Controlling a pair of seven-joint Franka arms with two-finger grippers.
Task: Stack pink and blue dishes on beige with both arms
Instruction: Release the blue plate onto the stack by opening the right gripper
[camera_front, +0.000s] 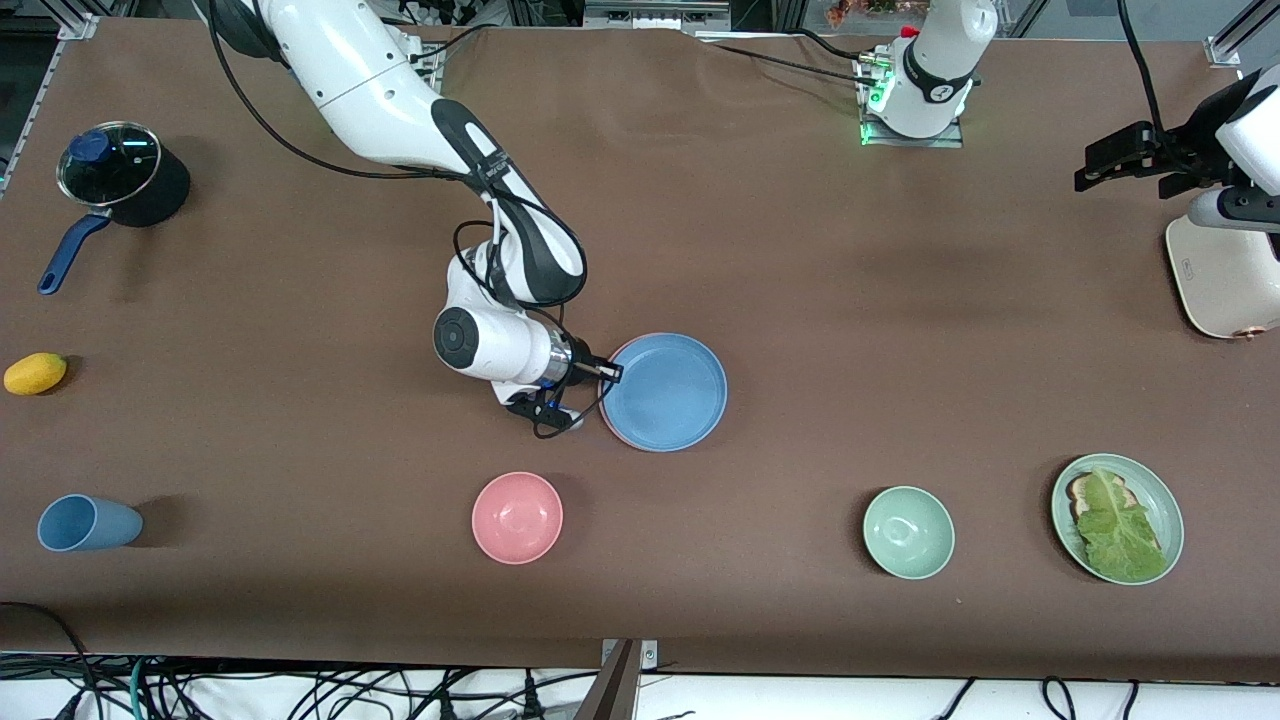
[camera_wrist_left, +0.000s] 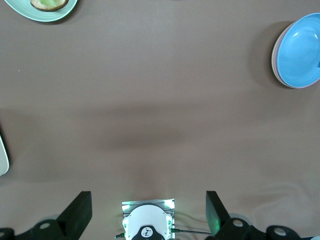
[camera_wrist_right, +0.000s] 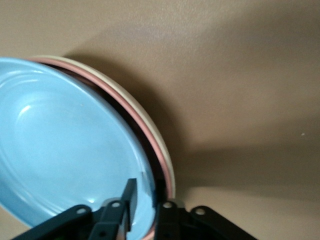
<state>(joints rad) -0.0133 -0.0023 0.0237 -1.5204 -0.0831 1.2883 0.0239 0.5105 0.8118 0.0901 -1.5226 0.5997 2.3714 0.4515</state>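
Note:
The light blue plate (camera_front: 668, 392) lies on top of the pink plate (camera_front: 608, 428) in the middle of the table. In the right wrist view the blue plate (camera_wrist_right: 65, 150) tilts up off the pink rim (camera_wrist_right: 150, 137), and the cream-beige plate's rim (camera_wrist_right: 145, 117) shows under both. My right gripper (camera_front: 605, 372) is opening at the blue plate's rim on the side toward the right arm's end, one finger inside (camera_wrist_right: 129, 200) and one outside. My left gripper (camera_front: 1095, 165) hangs open and empty high at the left arm's end, waiting; its view shows the stack (camera_wrist_left: 300, 50) far off.
Near the front camera stand a blue cup (camera_front: 88, 523), a small pink bowl (camera_front: 517, 517), a green bowl (camera_front: 908, 532) and a green plate (camera_front: 1150, 485) with lettuce. A lidded pot (camera_front: 122, 175) and a yellow fruit (camera_front: 35, 373) sit at the right arm's end; a white appliance (camera_front: 1225, 280) at the left arm's.

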